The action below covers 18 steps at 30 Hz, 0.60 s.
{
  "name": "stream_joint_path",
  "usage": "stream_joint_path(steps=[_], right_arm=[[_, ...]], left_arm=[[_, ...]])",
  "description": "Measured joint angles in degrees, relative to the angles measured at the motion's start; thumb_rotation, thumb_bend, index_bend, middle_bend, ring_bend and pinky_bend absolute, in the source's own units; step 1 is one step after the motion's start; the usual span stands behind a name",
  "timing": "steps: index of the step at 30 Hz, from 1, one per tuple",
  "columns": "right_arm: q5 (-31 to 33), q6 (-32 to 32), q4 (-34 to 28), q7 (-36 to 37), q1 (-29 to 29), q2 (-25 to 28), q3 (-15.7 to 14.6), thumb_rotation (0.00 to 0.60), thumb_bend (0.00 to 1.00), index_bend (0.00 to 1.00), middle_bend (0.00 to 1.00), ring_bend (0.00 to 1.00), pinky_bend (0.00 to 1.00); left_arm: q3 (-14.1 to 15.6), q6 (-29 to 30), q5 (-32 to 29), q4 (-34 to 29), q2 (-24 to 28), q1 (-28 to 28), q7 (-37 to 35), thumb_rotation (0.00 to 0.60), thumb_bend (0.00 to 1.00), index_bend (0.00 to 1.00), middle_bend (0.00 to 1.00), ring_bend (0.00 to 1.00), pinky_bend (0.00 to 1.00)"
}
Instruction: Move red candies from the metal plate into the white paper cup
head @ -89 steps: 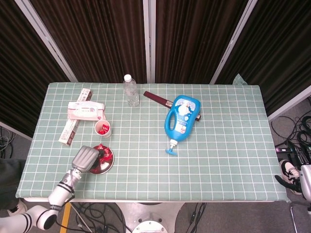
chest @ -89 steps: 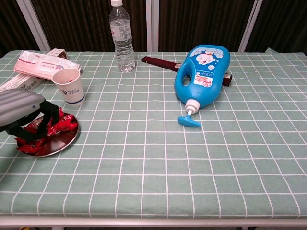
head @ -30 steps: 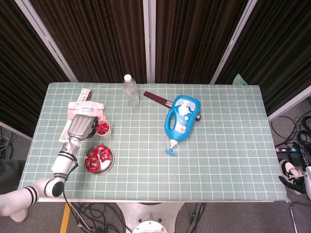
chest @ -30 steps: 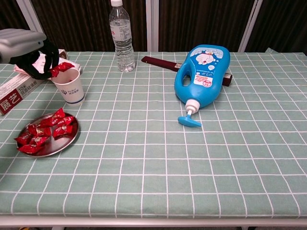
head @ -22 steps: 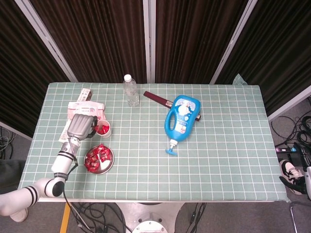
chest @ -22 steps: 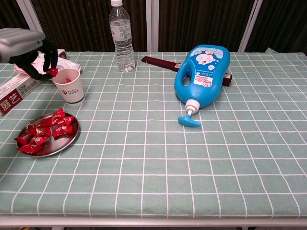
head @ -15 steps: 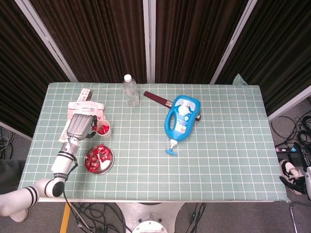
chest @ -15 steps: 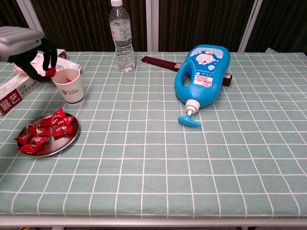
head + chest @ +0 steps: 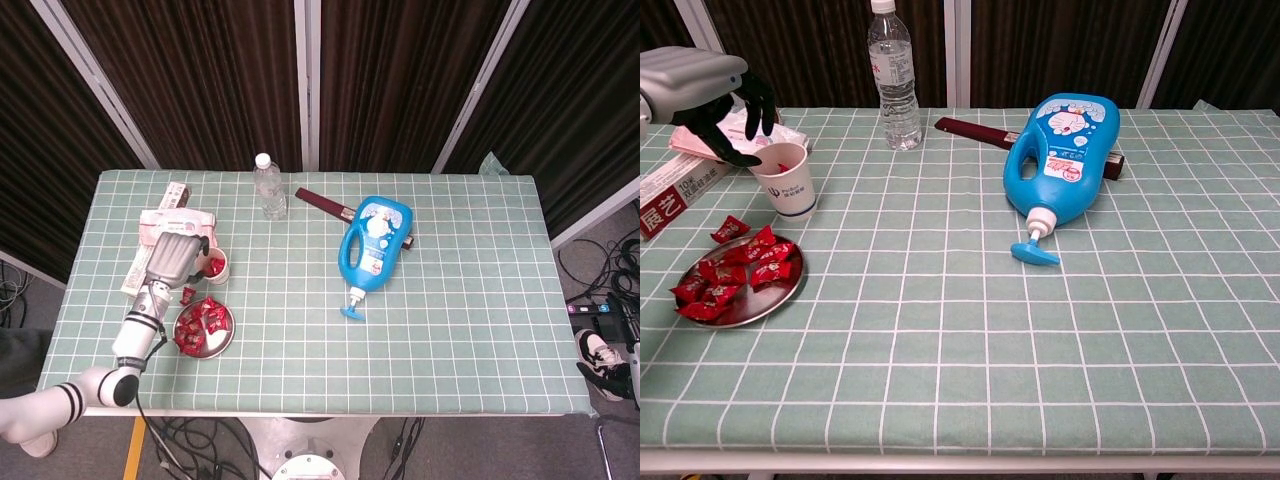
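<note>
The white paper cup [image 9: 214, 267] [image 9: 784, 181] stands left of centre with red candy showing inside. The metal plate [image 9: 219, 344] [image 9: 771, 300] lies in front of it and holds several red candies [image 9: 200, 318] [image 9: 736, 274]. One red candy [image 9: 188, 293] [image 9: 730, 228] lies on the tablecloth just beyond the plate's rim, between plate and cup. My left hand [image 9: 175, 258] [image 9: 706, 86] hovers beside the cup's left rim, fingers spread, holding nothing. My right hand shows at the right edge of the head view.
A water bottle [image 9: 268, 186] [image 9: 892, 75] stands at the back. A blue detergent bottle [image 9: 374, 240] [image 9: 1065, 155] lies on a dark red box [image 9: 320, 203] [image 9: 975, 132]. A white pack [image 9: 725, 130] and a long carton [image 9: 675, 190] lie behind the cup.
The left hand lifted a candy from the plate to the cup. Its fingers have now spread, and a candy lies on the cloth beside the plate.
</note>
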Motion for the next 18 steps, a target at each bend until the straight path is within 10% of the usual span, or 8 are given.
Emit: stream_joint_path(steps=[18], right_arm=[[-1.0,0.4,-0.5,-0.6,0.1,0.1,-0.2,0.6,0.04,0.07,0.16,0.08,0.44]], left_arm=[[7.0,1.8,5.1,-0.4,1.8,7.3,-6.0,0.6,0.21,0.5,0.55,0.81,1.0]])
